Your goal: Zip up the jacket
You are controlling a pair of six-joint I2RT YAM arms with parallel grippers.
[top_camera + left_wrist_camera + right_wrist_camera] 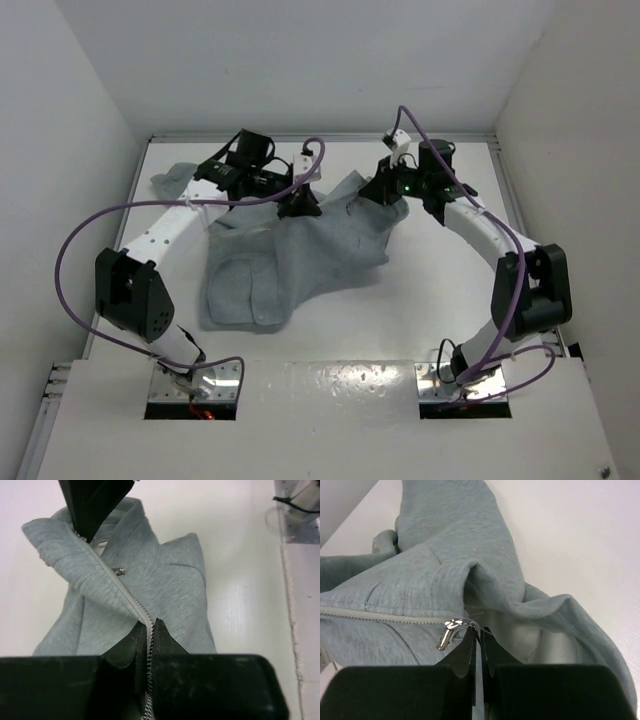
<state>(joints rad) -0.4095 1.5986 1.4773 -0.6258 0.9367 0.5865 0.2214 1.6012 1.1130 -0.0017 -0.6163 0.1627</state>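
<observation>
Your jacket [290, 265] lies rumpled on the desk [440, 300] between the two arms, with one sleeve trailing to the far left. Your left end effector [148, 630] is pinched on the zipper [125, 590], whose teeth run from it up toward your right end effector [479, 632]. That one is pressed together on the jacket's edge, just beside the metal pull [445, 634].

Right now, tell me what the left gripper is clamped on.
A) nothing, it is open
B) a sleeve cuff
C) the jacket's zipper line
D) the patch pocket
C: in the left wrist view the left gripper is shut on the jacket, with the zipper teeth running straight in between its fingers.
</observation>
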